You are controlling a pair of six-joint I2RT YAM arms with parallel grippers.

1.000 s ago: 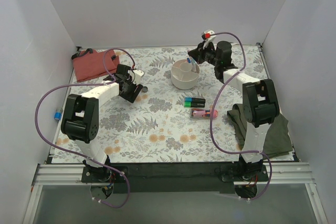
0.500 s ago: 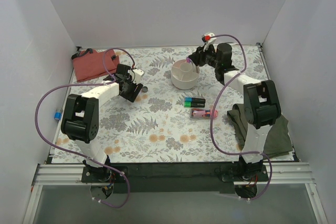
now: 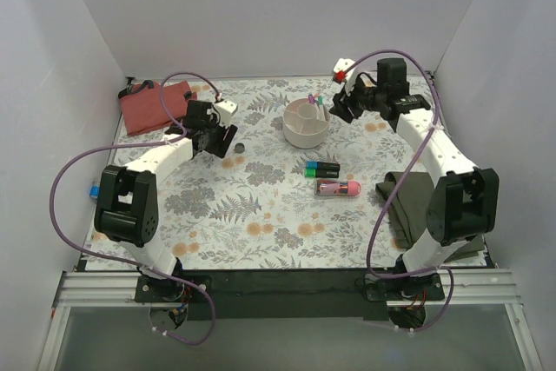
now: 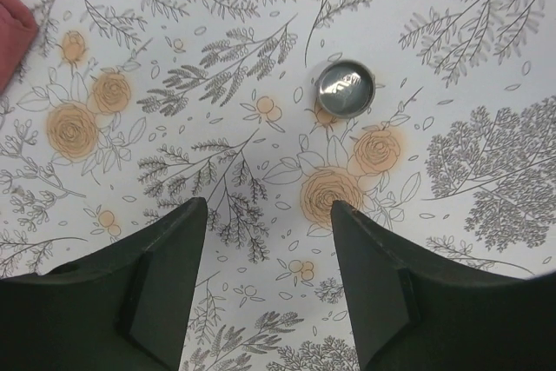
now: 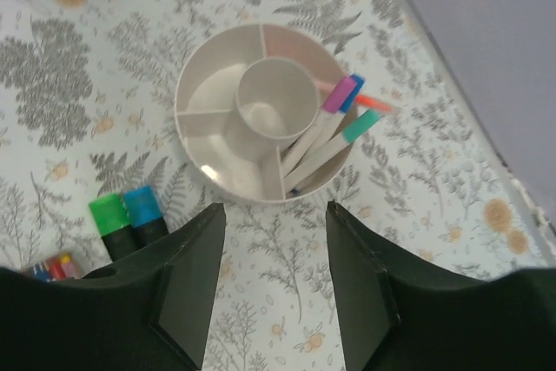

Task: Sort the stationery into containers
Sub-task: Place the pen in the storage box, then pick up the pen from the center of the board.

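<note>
The round white tub (image 3: 304, 138) stands at the far middle and holds three white pens (image 3: 317, 102) with purple, blue and teal caps in one side compartment. They show clearly in the right wrist view (image 5: 334, 123), leaning on the tub's (image 5: 204, 102) rim. My right gripper (image 3: 339, 110) is open and empty, raised just right of the tub (image 5: 274, 215). Two black highlighters (image 3: 322, 168) and a pink tube (image 3: 338, 188) lie in front of the tub. My left gripper (image 3: 217, 142) is open and empty (image 4: 265, 215), just short of a small dark cylinder (image 3: 239, 148) (image 4: 344, 89).
The red pouch (image 3: 155, 106) lies at the far left; its corner shows in the left wrist view (image 4: 13, 6). A blue-grey cylinder (image 3: 94, 189) sits off the mat's left edge. A dark green cloth (image 3: 434, 206) lies at the right. White walls enclose the table.
My right gripper has let go of a pen in the tub and drawn back up and to the right. My left gripper has lifted and shifted slightly back-left from the dark cylinder.
</note>
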